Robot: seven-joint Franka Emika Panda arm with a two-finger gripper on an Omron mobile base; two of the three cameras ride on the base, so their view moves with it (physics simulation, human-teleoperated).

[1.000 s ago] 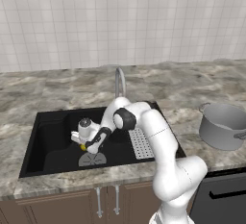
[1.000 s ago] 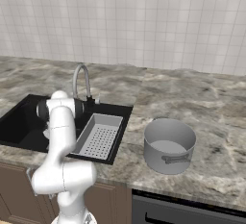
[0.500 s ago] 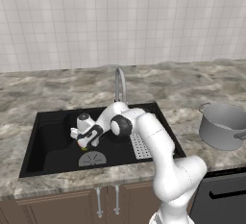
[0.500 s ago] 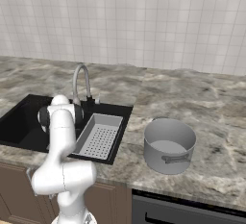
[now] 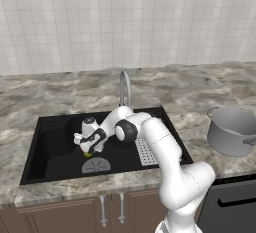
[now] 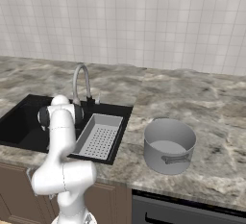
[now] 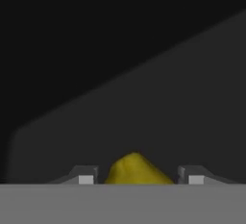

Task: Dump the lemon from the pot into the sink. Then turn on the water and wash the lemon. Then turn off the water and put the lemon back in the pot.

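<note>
The yellow lemon (image 5: 88, 153) lies on the floor of the black sink (image 5: 50, 127), just behind the round grey drain (image 5: 97, 165). My gripper (image 5: 89, 148) reaches down into the basin from the right and sits over the fruit. In the hand view the lemon (image 7: 137, 170) is between my two fingertips (image 7: 87, 177), which stand just clear of its sides, so my gripper (image 7: 139, 180) is not yet shut on it. The grey pot (image 5: 232, 132) stands upright on the counter far to the right, also seen as pot (image 6: 169, 143).
The silver gooseneck tap (image 5: 123, 84) rises behind the sink, with no stream from it. A grey perforated tray insert (image 6: 98, 134) fills the sink's right part. Marble counter (image 6: 202, 98) surrounds the basin, with a tiled wall behind. My white arm crosses the sink's right half.
The hand has sunk lower onto the lemon and the fingers are still open, clear of the fruit's sides. Pot and tap have not moved.
</note>
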